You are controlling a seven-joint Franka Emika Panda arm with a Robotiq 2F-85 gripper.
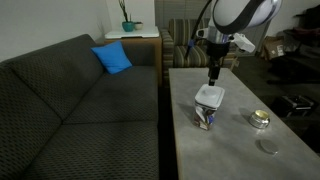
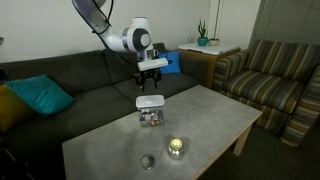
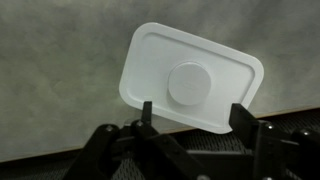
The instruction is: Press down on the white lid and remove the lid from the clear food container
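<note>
While poised over white lid [image 3: 190,75], end effector [image 3: 193,112] gapes.

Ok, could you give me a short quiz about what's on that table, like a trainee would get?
1. True or false: the white lid is already off the clear box.
2. What else lies on the table? A) a round tin B) a spoon C) a cup
3. Fill in: the gripper hangs ___ the lid, jaws apart.
Key: 1 false; 2 A; 3 above.
</note>
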